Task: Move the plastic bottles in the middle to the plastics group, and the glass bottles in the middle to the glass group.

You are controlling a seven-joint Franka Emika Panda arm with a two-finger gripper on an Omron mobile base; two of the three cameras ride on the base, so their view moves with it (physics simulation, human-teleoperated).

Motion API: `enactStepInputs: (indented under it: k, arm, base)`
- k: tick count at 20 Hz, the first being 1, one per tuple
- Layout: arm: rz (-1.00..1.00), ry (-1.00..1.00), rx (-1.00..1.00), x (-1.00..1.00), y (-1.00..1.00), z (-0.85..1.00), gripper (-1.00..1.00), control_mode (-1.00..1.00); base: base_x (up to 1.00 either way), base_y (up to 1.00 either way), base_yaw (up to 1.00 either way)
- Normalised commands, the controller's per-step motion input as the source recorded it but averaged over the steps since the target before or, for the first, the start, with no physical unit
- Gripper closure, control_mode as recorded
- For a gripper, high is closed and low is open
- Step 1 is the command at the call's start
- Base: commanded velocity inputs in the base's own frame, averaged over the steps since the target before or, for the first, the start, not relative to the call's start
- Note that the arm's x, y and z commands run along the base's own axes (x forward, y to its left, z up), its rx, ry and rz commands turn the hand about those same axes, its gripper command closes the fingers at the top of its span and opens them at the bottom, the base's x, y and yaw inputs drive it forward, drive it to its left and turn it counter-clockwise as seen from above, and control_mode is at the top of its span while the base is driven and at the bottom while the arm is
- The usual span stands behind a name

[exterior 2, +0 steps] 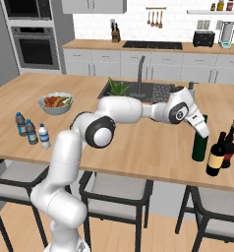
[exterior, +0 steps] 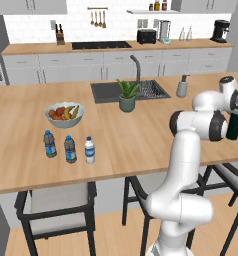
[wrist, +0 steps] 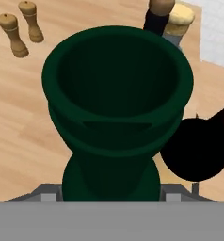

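My gripper (exterior 2: 201,127) is shut on the neck of the tall dark green wine bottle (exterior 2: 199,142), which stands upright at the right end of the island; whether its base touches the wood is unclear. The hand view looks straight down into the wine bottle's mouth (wrist: 117,89). Just right of it stand the brown bottle with a yellow label (exterior 2: 217,156) and the dark reddish-brown bottle (exterior 2: 231,141). Far left, the white water bottle (exterior: 89,150) stands beside two blue-capped water bottles (exterior: 50,143) (exterior: 70,149).
Two wooden shakers (wrist: 20,27) stand on the counter beyond the wine bottle. A fruit bowl (exterior: 64,114), a potted plant (exterior: 127,96), the sink (exterior: 107,92) and a soap dispenser (exterior: 182,86) occupy the island's middle and back. Stools (exterior 2: 116,189) line the near edge.
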Motion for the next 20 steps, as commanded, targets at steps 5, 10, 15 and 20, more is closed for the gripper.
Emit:
enactStepInputs:
  k: [5, 10, 15, 20]
  arm:
    - [-0.07, -0.06, 0.05, 0.0, -0.16, 0.0, 1.0, -1.0]
    - [-0.03, -0.08, 0.03, 0.0, 0.0, -0.03, 1.0, -1.0]
    - [-0.03, -0.13, 0.02, -0.05, 0.0, -0.1, 1.0, -1.0]
    - [-0.02, -0.12, 0.0, -0.23, 0.0, -0.02, 1.0, -1.0]
  base:
    - [0.0, 0.0, 0.0]
    - [0.0, 0.0, 0.0]
    - [0.0, 0.0, 0.0]
    - [0.0, 0.0, 0.0]
